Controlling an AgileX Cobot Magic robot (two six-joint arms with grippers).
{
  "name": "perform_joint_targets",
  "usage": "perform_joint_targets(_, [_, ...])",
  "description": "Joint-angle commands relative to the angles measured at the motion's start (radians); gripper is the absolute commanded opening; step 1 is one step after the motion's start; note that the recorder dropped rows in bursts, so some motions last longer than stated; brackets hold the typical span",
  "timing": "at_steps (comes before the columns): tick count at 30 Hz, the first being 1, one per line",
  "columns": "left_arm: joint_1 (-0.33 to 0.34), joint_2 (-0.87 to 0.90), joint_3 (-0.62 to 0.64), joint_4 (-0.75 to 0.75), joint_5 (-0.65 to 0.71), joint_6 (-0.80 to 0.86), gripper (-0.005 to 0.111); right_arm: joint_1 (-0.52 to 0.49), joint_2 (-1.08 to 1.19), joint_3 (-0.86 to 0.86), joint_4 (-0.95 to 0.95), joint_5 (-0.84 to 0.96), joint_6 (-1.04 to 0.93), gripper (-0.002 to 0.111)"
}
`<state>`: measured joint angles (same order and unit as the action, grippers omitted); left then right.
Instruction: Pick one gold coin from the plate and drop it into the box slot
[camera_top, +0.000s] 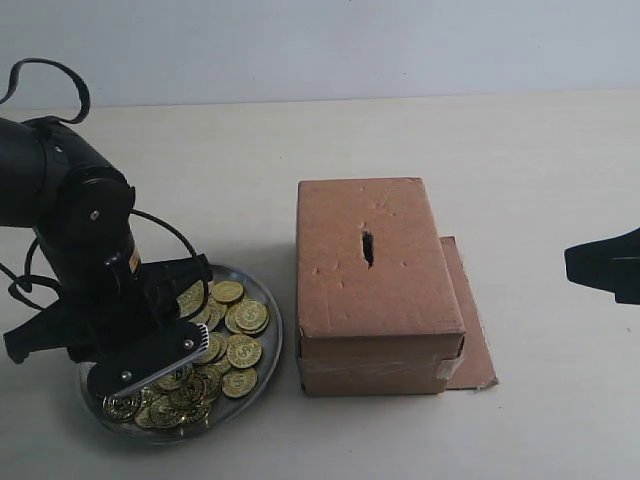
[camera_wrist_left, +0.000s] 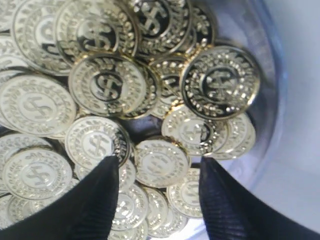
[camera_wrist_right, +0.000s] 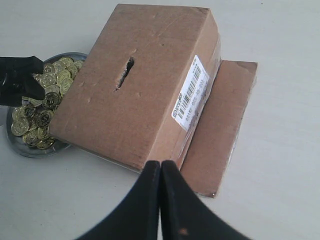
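With the left claw (camera_wrist_left: 158, 175) spread apart over the plate (camera_top: 268, 300), pinch the gold coin (camera_wrist_left: 161, 162) between its tips by opposite rim edges, expecting a thin, rigid, light, slick disc, apparently overlapping neighbours; the right claw (camera_wrist_right: 160, 172) rests closed.

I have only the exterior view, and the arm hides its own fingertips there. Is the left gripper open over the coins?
Observer: Yes. The left wrist view shows the left gripper open, with one gold coin lying in the gap, not yet pinched.
Operator: And the right gripper?
Observer: The right gripper is shut and empty, facing the box.
Operator: Anything on the box's hidden side?
Observer: A white barcode label, on the wall by the flap.
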<state>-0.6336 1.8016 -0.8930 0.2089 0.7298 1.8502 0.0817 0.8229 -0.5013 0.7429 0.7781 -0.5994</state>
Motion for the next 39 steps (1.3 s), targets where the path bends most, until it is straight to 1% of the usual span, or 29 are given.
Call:
perform_joint_targets(1, [-0.005,-0.009,-0.003,0.02,-0.004,0.004,0.048,-0.006,-0.008,-0.006,0.008,-0.001,-0.008,0.0])
perform_joint_targets(4, [-0.005,-0.01,-0.003,0.02,-0.037,0.004,0.048,-0.006,-0.008,-0.006,0.008,-0.001,-0.008,0.0])
perform_joint_targets(9, [-0.005,-0.01,-0.003,0.018,-0.054,0.004,0.048,-0.006,-0.008,-0.006,0.008,-0.001,-0.008,0.0])
perform_joint_targets(24, [-0.007,0.006,-0.003,0.018,-0.054,0.026,0.048,-0.006,-0.008,-0.006,0.008,-0.005,-0.008,0.0])
perform_joint_targets(32, [-0.035,0.025,-0.003,0.022,-0.054,0.026,0.048,-0.006,-0.008,-0.006,0.008,-0.005,-0.008,0.0])
perform_joint_targets(39, [-0.035,0.025,-0.003,0.02,-0.011,0.026,0.048,-0.006,-0.008,-0.006,0.008,-0.005,-0.008,0.0])
